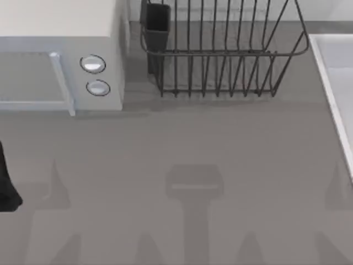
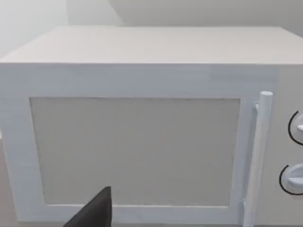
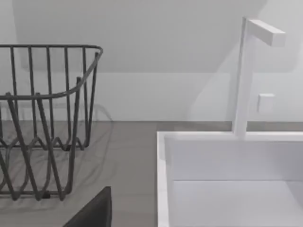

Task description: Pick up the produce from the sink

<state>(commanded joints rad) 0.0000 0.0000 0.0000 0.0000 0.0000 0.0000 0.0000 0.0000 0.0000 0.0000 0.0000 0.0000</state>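
Note:
The produce is out of view; the part of the basin that I see holds nothing red. The sink (image 1: 332,83) is a pale basin with a raised rim at the table's right edge, and its near rim (image 3: 162,165) and inner wall appear in the right wrist view. A dark part of my right gripper (image 3: 93,212) pokes in low there, short of the sink's corner and beside the dish rack. My left gripper (image 1: 6,185) is a dark shape at the table's far left edge, and its dark tip (image 2: 94,213) faces the microwave door.
A white microwave (image 1: 60,61) with two knobs stands at the back left, its door (image 2: 135,149) shut. A dark wire dish rack (image 1: 220,55) holding a dark cup (image 1: 157,22) stands at the back middle. A white faucet (image 3: 244,75) rises behind the sink.

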